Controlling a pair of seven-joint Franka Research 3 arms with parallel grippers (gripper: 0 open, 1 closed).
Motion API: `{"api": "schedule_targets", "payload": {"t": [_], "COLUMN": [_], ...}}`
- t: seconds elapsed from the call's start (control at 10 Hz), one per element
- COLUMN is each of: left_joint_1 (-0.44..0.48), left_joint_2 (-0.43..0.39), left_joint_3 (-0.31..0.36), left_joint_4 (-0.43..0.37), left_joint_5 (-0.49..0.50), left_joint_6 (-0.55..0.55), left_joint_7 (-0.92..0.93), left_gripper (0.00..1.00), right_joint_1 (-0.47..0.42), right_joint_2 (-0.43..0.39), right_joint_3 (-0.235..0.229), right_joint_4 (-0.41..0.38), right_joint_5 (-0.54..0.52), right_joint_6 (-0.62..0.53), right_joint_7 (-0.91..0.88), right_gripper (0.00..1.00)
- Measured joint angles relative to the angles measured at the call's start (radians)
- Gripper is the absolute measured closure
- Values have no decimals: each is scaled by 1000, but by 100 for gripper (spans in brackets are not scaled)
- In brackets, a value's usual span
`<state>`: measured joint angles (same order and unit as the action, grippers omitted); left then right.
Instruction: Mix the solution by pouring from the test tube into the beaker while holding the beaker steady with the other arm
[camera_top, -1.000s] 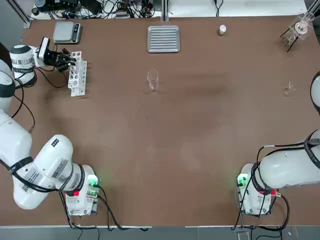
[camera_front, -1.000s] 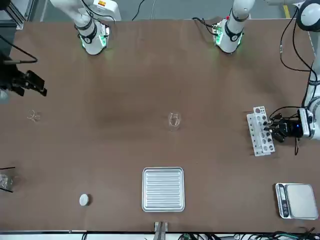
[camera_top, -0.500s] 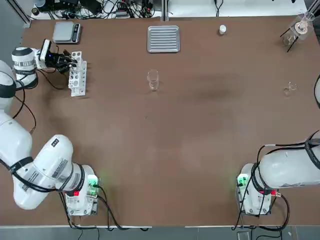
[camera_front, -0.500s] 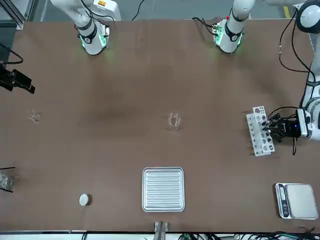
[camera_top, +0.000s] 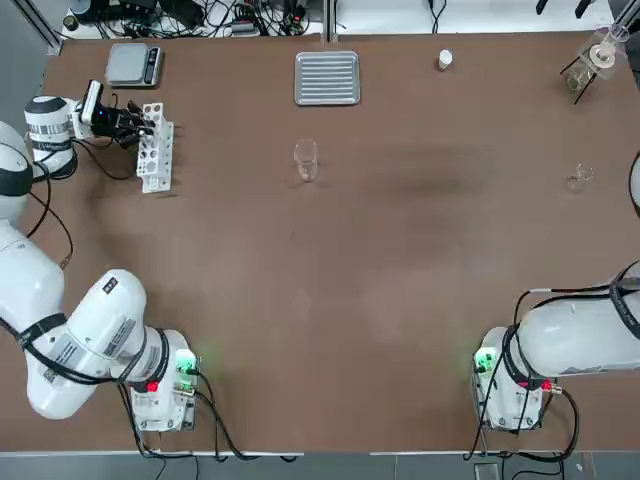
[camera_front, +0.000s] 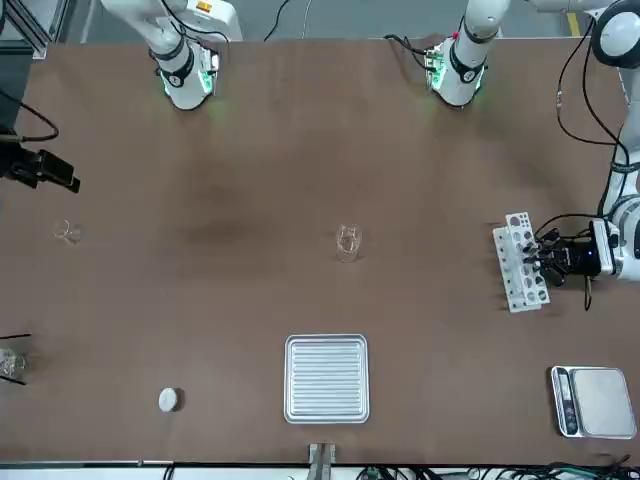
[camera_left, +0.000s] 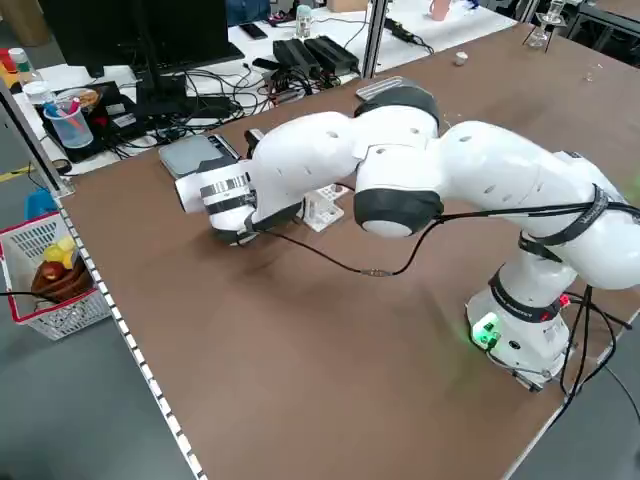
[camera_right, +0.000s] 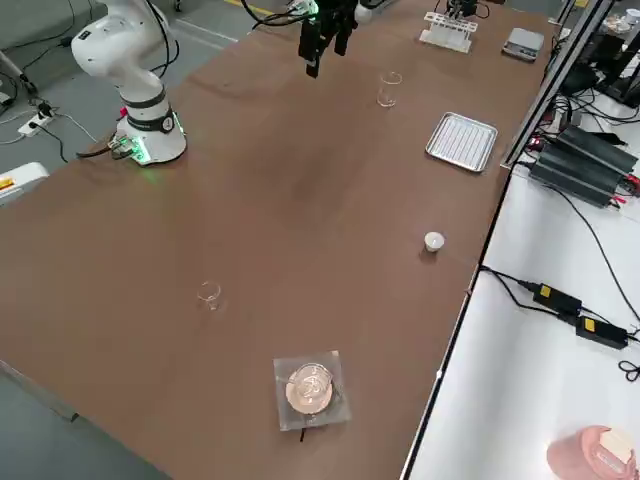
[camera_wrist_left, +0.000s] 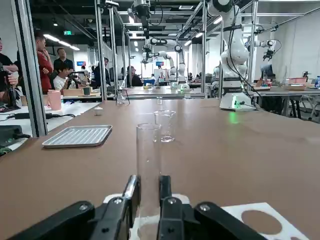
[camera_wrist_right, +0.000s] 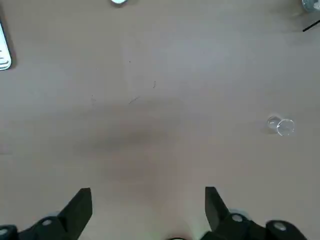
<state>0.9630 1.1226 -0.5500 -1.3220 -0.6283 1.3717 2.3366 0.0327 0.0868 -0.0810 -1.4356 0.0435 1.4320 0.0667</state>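
A clear test tube (camera_wrist_left: 148, 165) stands upright between the fingers (camera_wrist_left: 131, 190) of my left gripper (camera_top: 140, 122), which is shut on it at the white rack (camera_top: 156, 150) on the table's far left. The rack (camera_front: 520, 262) and the left gripper (camera_front: 545, 258) also show in the front view. The tube's lower end is hidden behind the fingers. The beaker (camera_top: 305, 160) stands alone near the table's middle, well away from both grippers, and appears again as the beaker (camera_front: 347, 241) and the beaker (camera_wrist_left: 164, 125). My right gripper (camera_front: 42, 170) hangs open above the table's right side, empty in the right wrist view (camera_wrist_right: 147, 194).
A ribbed metal tray (camera_top: 327, 78) lies at the far edge, beyond the beaker. A scale (camera_top: 134, 64) sits behind the rack. On the right are a white cap (camera_top: 445, 60), a tiny glass piece (camera_top: 580, 178) and a flask on a stand (camera_top: 600, 55).
The raised right gripper drifted outward toward the table's right edge, then back a little. The left gripper stays shut at the rack and has barely shifted.
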Motion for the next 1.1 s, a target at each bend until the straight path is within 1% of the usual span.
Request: {"api": "schedule_targets", "payload": {"t": [0.6, 0.9, 1.0, 1.1], "left_joint_1": [0, 0, 0, 0], "left_joint_2": [0, 0, 0, 0], "left_joint_3": [0, 0, 0, 0], "left_joint_4": [0, 0, 1, 1], "left_joint_5": [0, 0, 0, 0], "left_joint_6": [0, 0, 0, 0], "left_joint_7": [-1, -1, -5, -13], "left_gripper": [77, 73, 69, 62], "right_joint_1": [2, 2, 2, 1], "right_joint_2": [-5, -5, -5, -5], "right_joint_3": [0, -3, -5, -9], "right_joint_4": [-1, -1, -1, -1], "right_joint_5": [0, 0, 0, 0], "right_joint_6": [8, 11, 14, 16], "right_joint_7": [-9, -20, -25, -34], "right_gripper": [0, 0, 0, 0]}}
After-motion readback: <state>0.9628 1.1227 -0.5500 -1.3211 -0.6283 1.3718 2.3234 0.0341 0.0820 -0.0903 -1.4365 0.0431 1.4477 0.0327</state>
